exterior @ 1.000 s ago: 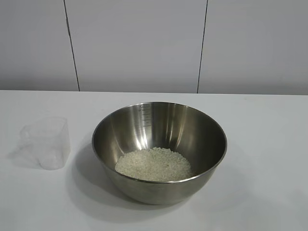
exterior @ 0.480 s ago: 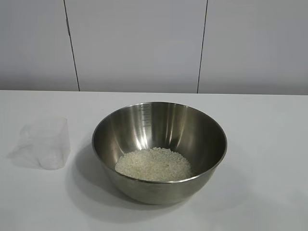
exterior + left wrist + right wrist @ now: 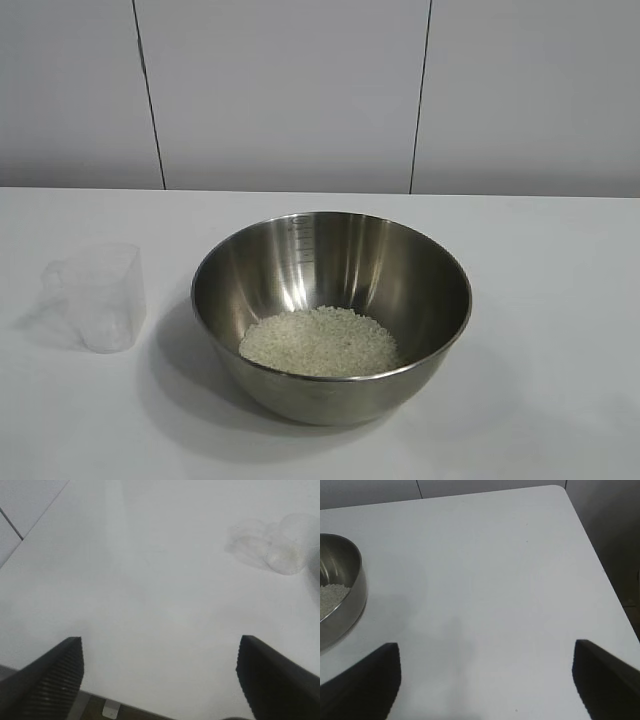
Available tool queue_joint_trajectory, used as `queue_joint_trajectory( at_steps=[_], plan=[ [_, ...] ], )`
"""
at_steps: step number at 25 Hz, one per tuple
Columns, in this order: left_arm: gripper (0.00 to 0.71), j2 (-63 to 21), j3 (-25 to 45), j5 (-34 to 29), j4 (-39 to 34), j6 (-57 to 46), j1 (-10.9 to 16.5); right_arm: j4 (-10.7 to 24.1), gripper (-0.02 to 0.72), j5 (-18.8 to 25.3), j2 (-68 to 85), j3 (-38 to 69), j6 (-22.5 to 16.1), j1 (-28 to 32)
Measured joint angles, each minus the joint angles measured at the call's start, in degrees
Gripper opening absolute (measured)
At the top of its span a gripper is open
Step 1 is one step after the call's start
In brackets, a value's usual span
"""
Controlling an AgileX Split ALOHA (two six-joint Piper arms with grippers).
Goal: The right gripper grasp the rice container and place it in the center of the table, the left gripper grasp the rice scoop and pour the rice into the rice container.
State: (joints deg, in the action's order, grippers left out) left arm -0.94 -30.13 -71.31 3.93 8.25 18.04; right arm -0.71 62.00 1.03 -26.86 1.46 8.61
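1. The rice container (image 3: pixel 331 318) stands at the middle of the table (image 3: pixel 560 300), with the rice (image 3: pixel 319 342) heaped inside it.
2. The rice scoop (image 3: pixel 98 296) sits upright and looks empty, just left of the bowl, apart from it.
3. The left gripper (image 3: pixel 160 680) and right gripper (image 3: pixel 487 680) both gape wide, holding nothing.
4. Judged from this, placing and pouring look done; nothing seems left.

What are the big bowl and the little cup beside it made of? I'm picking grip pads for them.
The rice container looks like stainless steel, polished: its wall mirrors light and carries engraved measure marks. The rice scoop looks like thin clear plastic, slightly frosted: the white table shows through it. Both surfaces seem smooth, probably slippery.
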Motion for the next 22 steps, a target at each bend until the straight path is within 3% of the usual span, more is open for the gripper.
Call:
queue_joint_trajectory(
  at_steps=[12, 18, 22],
  plan=[
    [0.605, 0.0, 0.0, -1.59, -0.9, -5.0, 0.0, 0.0, 0.639, 0.0, 0.0, 0.0, 0.0, 0.0],
    [0.605, 0.0, 1.8, 4.98, -3.93, -4.94, 0.0, 0.0, 0.639, 0.0, 0.0, 0.0, 0.0, 0.0],
    [0.605, 0.0, 2.62, 6.02, -3.93, -4.94, 0.0, 0.0, 0.639, 0.0, 0.0, 0.0, 0.0, 0.0]
  ],
)
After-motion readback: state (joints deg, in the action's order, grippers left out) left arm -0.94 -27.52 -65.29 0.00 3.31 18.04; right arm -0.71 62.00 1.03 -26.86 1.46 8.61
